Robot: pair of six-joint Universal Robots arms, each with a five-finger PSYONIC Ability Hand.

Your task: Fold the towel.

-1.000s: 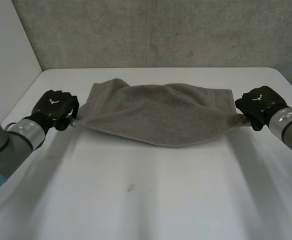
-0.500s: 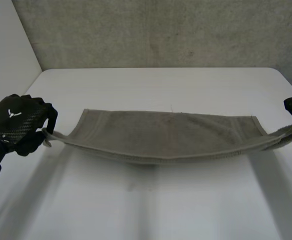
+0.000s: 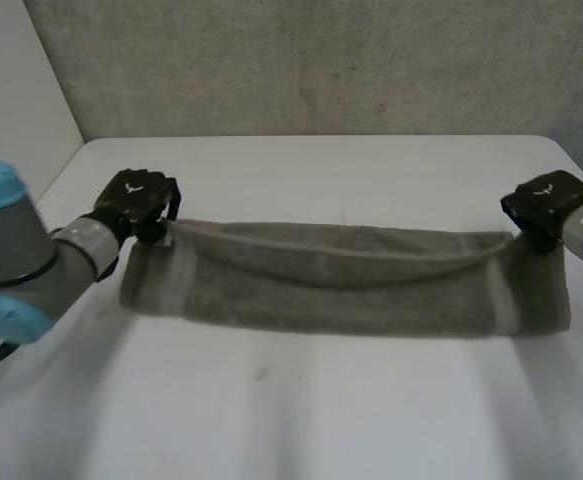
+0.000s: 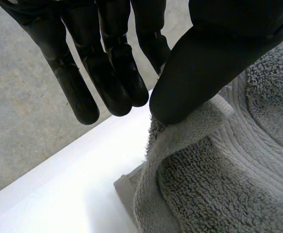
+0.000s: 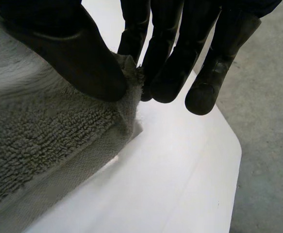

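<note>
Head view: the towel (image 3: pixel 341 290) is being doubled across the table (image 3: pixel 301 420), the left hand (image 3: pixel 136 200) at its 9 o'clock end and the right hand (image 3: pixel 543 203) at 3 o'clock, each pinching an upper corner. Fold 1 is still being laid; next, release and regrasp.

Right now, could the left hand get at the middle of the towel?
Probably, but not while it holds on. The left hand pinches a corner of the towel, and the right hand pinches the opposite corner. Nothing lies on the towel's middle, so the way looks free once it lets go.
</note>
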